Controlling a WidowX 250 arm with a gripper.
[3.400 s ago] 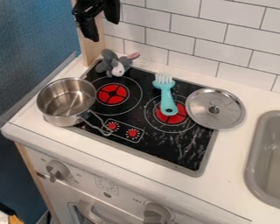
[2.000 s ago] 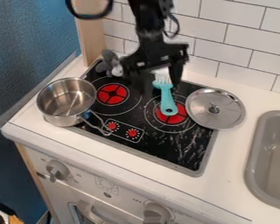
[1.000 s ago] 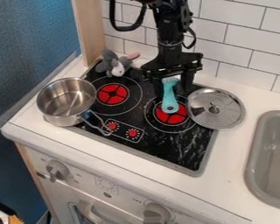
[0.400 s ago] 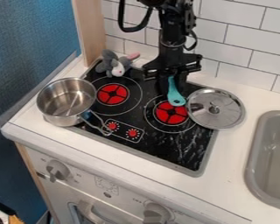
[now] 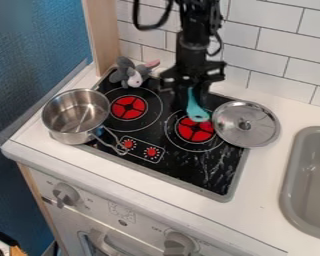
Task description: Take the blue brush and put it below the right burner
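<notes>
Blue brush (image 5: 198, 115) in hand at the toy stove!

Seeing the black gripper (image 5: 195, 101) pinched shut around the brush's upper part, by the back of the right burner (image 5: 196, 134). Turquoise handle pointing down at a slant, right over the burner's back edge. Also got a metal pot (image 5: 72, 133) over on the left, a grey plush toy (image 5: 131, 76) at the back left corner, plus a metal lid (image 5: 235, 131) just right of the burner. Sink (image 5: 289, 186) farther right.

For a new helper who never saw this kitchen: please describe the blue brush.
On the white counter, find the black stovetop. Near its right burner, the black gripper holds the brush; it is slim and turquoise, while the neighbouring lid is round and silvery.
</notes>
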